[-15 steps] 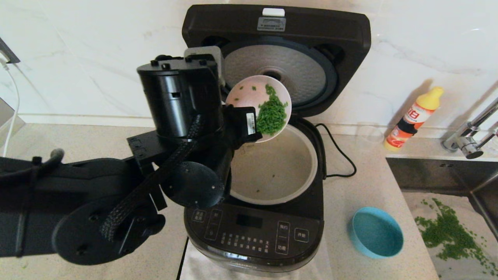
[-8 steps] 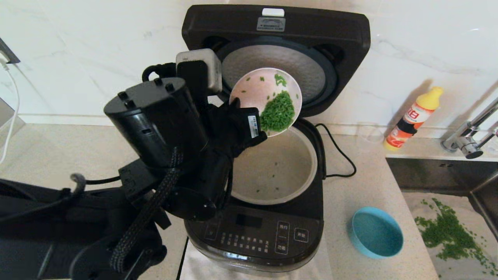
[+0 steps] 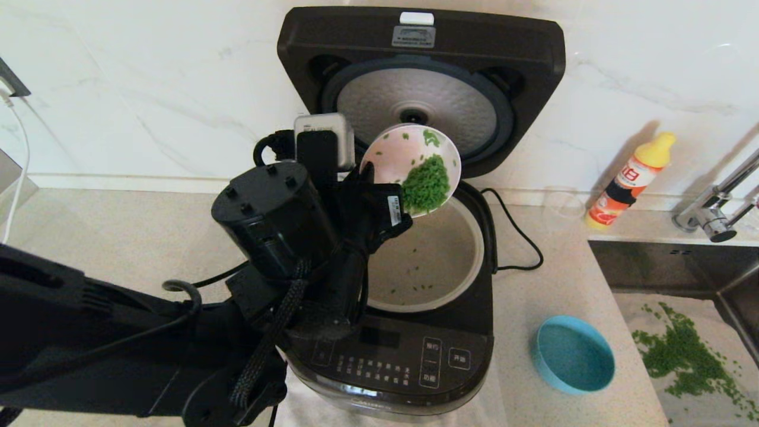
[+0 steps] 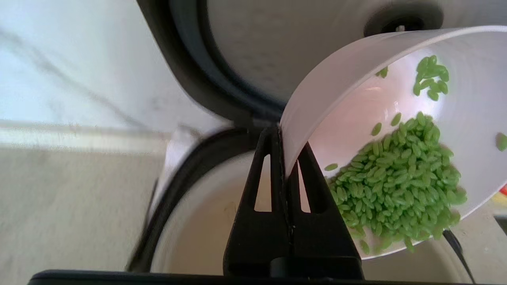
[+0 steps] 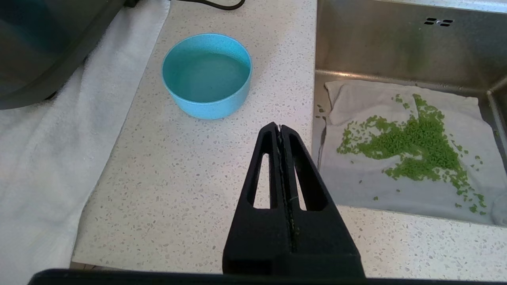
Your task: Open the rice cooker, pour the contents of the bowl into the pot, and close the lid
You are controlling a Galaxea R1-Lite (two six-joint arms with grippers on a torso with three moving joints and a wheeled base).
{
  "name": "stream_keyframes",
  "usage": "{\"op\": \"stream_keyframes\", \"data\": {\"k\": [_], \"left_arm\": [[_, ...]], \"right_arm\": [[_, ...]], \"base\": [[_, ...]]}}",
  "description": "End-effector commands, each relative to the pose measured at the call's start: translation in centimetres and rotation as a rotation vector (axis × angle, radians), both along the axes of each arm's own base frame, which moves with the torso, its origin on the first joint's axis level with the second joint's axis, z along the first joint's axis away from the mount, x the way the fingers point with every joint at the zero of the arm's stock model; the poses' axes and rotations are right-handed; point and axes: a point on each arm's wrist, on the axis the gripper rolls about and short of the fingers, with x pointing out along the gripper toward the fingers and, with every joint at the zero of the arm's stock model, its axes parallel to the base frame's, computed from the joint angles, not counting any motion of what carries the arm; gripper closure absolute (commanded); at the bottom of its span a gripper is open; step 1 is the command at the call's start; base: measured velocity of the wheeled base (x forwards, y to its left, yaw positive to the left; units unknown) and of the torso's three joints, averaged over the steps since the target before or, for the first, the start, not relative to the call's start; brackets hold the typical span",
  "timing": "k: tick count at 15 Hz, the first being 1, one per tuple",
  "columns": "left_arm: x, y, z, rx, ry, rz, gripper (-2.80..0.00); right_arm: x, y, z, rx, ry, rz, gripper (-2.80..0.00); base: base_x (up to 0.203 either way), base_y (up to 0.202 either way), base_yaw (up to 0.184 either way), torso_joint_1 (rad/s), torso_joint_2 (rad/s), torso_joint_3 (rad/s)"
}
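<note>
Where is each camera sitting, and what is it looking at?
Head view: up on the robot's head, looking down at the open rice cooker; left arm shows.
Left wrist view: behind the left gripper, pinching the tilted bowl above the pot.
Right wrist view: behind the shut right gripper, over the counter.
Head and left wrist views share the bowl.

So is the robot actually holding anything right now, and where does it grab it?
Yes: the left gripper pinches the pink bowl by its rim, tilted over the pot. The right gripper is shut on nothing.
</note>
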Motion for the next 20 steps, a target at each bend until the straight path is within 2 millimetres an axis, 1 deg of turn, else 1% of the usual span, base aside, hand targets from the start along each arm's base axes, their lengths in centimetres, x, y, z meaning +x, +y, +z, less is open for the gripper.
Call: {"op": "stream_keyframes", "data": {"k": [1,4,7,9,12,19,20], "left_arm": [[1.1,0.4,-0.8,0.015,-0.019,0.017,0.00],[1.2,0.4,-0.7,-0.008,-0.050,0.004,0.00],[2.1,0.6,-1.4,-0.037,-0.097,0.030,0.00],[2.3,0.9,-1.4,-0.051,-0.118,0.042,0.00],[2.0,1.2,-0.9,-0.067,-0.130,0.032,0.00],[1.1,0.8,-1.3,-0.073,-0.121,0.000,0.00],[0.7,0.9,-1.3,-0.074,-0.118,-0.007,0.00]], "right_arm": [[0.0,0.0,0.0,0.001,0.001,0.000,0.00],[0.0,0.0,0.0,0.000,0.000,0.000,0.00],[0.0,0.0,0.0,0.000,0.000,0.000,0.00],[0.0,0.0,0.0,0.001,0.001,0.000,0.00],[0.0,0.0,0.0,0.000,0.001,0.000,0.00],[0.0,0.0,0.0,0.001,0.001,0.000,0.00],[0.0,0.0,0.0,0.001,0.002,0.000,0.00]], "base": [[0.000,0.000,0.000,0.000,0.00,0.000],[0.000,0.000,0.000,0.000,0.00,0.000],[0.000,0.000,0.000,0.000,0.00,0.000],[0.000,0.000,0.000,0.000,0.00,0.000],[0.000,0.000,0.000,0.000,0.00,0.000],[0.000,0.000,0.000,0.000,0.00,0.000],[0.000,0.000,0.000,0.000,0.00,0.000]]}}
